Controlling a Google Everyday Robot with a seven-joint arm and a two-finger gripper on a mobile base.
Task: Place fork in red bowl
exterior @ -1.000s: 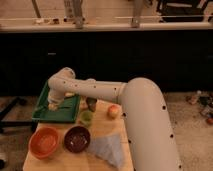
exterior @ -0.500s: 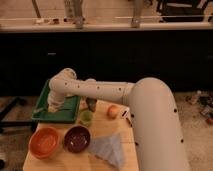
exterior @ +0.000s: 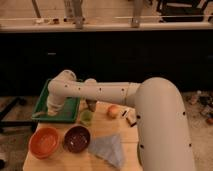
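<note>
Since a moment ago my arm has drifted a little: the wrist has risen slightly higher over the green tray, while everything on the table has stayed put. My gripper hangs down into the tray at its front left part, its fingers pressed together. Whether the fork is pinched between them I cannot tell; but a thin greyish handle sticks out to the left of my fingertips, over the tray, so I judge it is already nipped at the tips.

What the coming move turns on is this: the red bowl sits on the table in front of the tray, nearer the camera and just to the left of my gripper, well below it in the view. If I do hold the fork, I must lift clear of the tray's rim and carry it that short way forward, then let go over the bowl.

That orange-red bowl looks empty. Just beside it on the right stands the dark maroon bowl, also empty as far as I can see. A small green cup stands behind it, an orange fruit further right, and a grey cloth lies at the front.
</note>
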